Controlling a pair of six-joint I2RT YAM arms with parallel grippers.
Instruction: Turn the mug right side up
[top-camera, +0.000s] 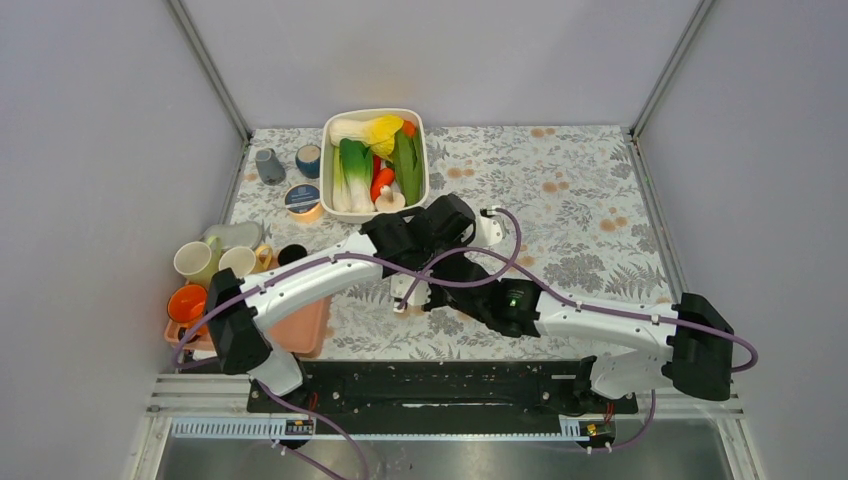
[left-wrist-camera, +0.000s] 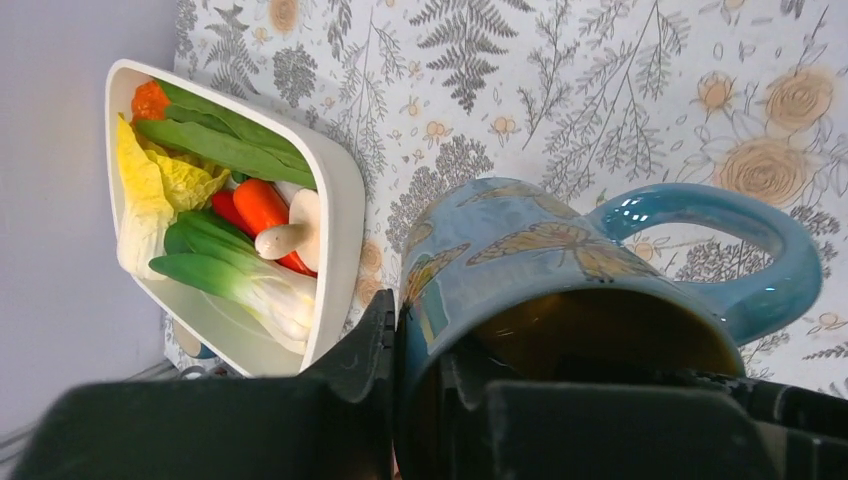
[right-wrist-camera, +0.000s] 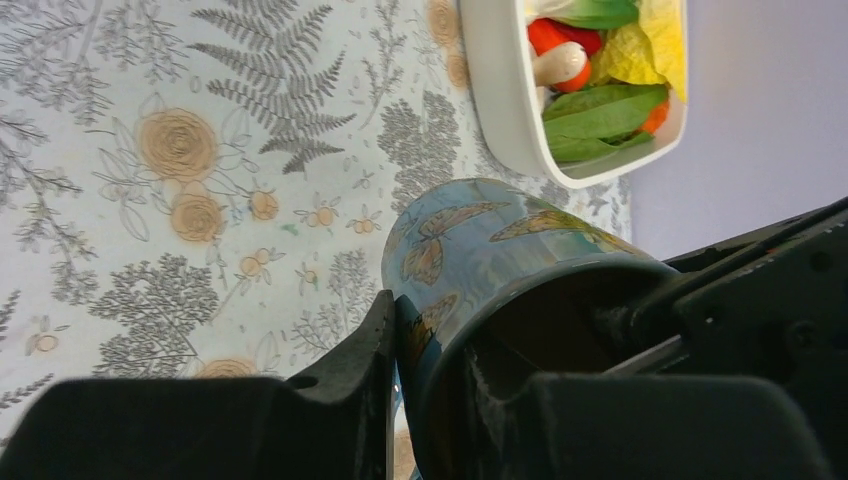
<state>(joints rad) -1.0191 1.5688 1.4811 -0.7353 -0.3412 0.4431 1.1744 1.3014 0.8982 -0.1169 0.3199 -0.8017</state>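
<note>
Mug (left-wrist-camera: 520, 262) in left fingers (left-wrist-camera: 372, 345), right fingers (right-wrist-camera: 372, 345)

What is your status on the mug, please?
Left gripper and right gripper both shut on rim of blue butterfly mug. Its mouth faces the wrists. Vegetable tray close by, not touching.

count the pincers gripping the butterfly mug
2. The left pincer clamps the mug at its rim; the right pincer clamps the rim at another spot. No other pincer in view.
</note>
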